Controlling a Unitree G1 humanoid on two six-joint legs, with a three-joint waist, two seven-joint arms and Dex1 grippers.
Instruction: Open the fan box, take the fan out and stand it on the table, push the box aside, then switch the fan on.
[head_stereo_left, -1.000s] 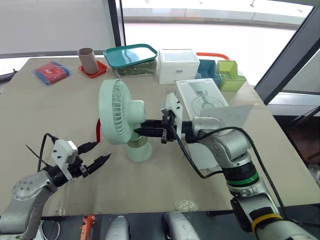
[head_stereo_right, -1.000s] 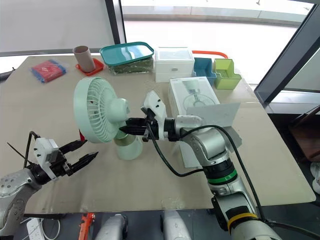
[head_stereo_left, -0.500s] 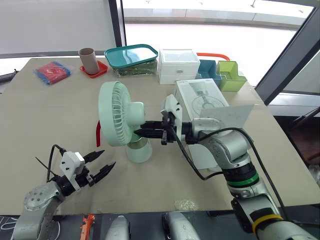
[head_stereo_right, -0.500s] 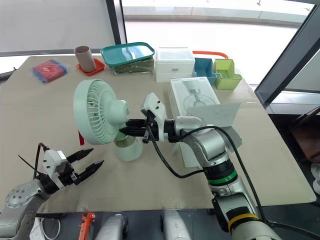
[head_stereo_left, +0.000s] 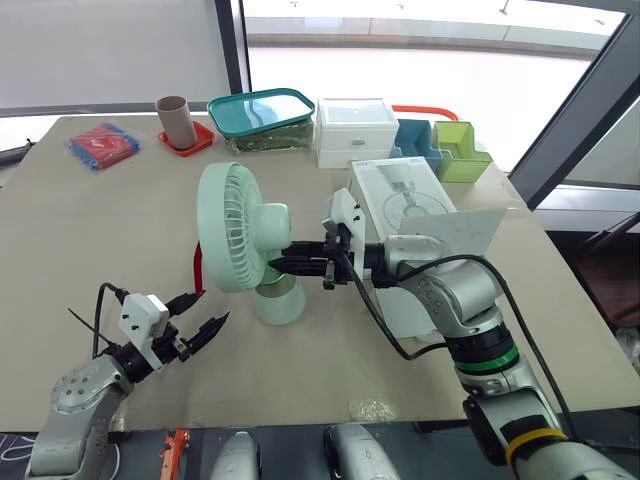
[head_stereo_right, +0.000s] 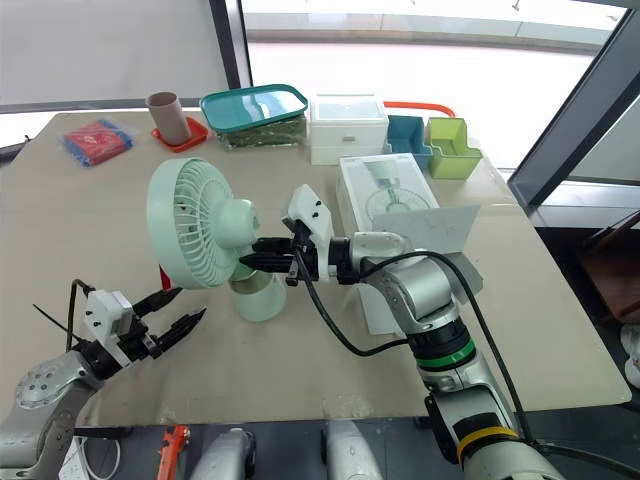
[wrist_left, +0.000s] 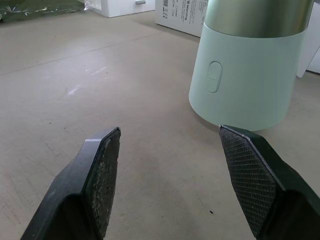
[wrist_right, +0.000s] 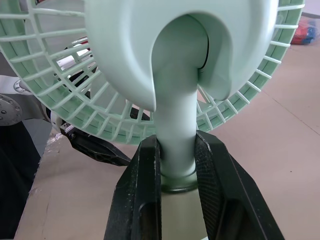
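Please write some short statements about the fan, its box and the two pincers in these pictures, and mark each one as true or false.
1. The fan stands upright on the table. True.
2. The right pincer is shut on the fan's neck. True.
3. The left pincer grips the fan's base. False: it is open and apart from the base, whose button faces it.
4. The fan lies inside the fan box. False: the fan is out, and the box lies on the table to the robot's right of it.
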